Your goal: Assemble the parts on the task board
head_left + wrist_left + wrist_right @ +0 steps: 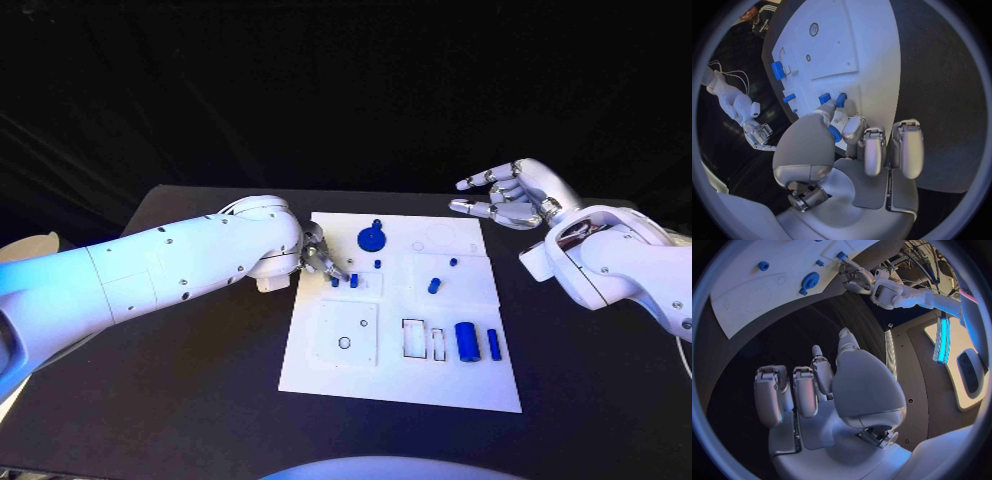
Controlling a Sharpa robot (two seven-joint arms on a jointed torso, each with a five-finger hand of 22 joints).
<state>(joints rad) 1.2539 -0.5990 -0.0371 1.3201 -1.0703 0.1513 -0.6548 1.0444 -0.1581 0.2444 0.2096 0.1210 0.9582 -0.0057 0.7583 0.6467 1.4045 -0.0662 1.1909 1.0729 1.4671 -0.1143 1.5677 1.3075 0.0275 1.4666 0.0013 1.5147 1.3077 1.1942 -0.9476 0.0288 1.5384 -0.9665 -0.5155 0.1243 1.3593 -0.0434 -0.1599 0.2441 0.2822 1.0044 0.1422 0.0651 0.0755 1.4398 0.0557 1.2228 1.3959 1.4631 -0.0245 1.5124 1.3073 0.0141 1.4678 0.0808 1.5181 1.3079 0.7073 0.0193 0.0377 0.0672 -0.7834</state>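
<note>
We saw the black table carrying the white task board at its middle, the long side running from twelve o'clock to six o'clock. The left arm reached in from nine o'clock, the right arm from three o'clock.

The right hand hung above the table off the board's two o'clock corner, fingers apart and lightly curled, holding nothing. The left hand rested at the board's ten o'clock edge; in the left wrist view its thumb and a finger pinched a small blue piece, the other fingers curled beside it.

A round blue gear sat near twelve o'clock on the board. The largest blue cylinder lay toward five o'clock, with a slimmer blue bar just beside it at three o'clock. A small blue peg lay near the board's middle, and two small pegs stood just beside the left hand's fingertips.
</note>
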